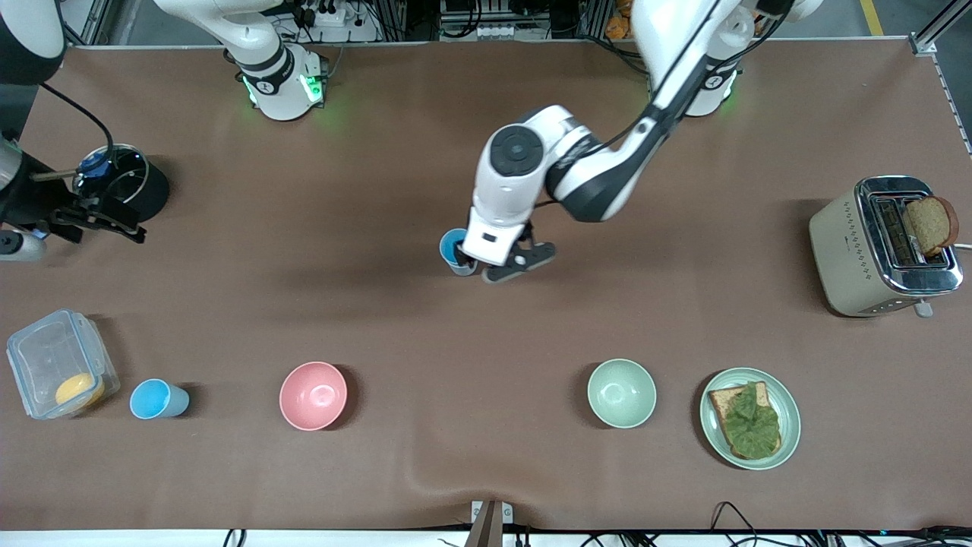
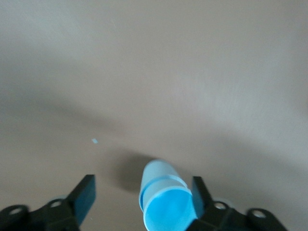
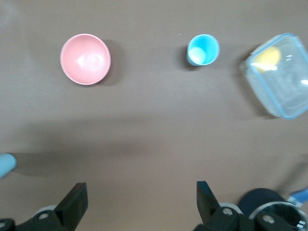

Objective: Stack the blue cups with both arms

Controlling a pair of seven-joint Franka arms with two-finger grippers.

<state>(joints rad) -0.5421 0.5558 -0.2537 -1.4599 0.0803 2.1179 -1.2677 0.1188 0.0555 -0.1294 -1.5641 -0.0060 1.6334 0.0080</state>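
One blue cup (image 1: 454,248) stands upright at the table's middle. In the left wrist view this cup (image 2: 166,202) shows a second rim band, like one cup nested in another. My left gripper (image 1: 480,271) is open above it (image 2: 142,195), clear of the cup. Another blue cup (image 1: 158,399) stands near the front camera at the right arm's end, between a clear box and the pink bowl; it also shows in the right wrist view (image 3: 203,49). My right gripper (image 1: 106,220) is open and empty (image 3: 139,197) over bare table.
A pink bowl (image 1: 313,395) and a pale green bowl (image 1: 621,393) stand in the near row. A clear lidded box (image 1: 61,363) and a black pot (image 1: 129,186) are at the right arm's end. A plate with toast (image 1: 750,418) and a toaster (image 1: 885,245) are at the left arm's end.
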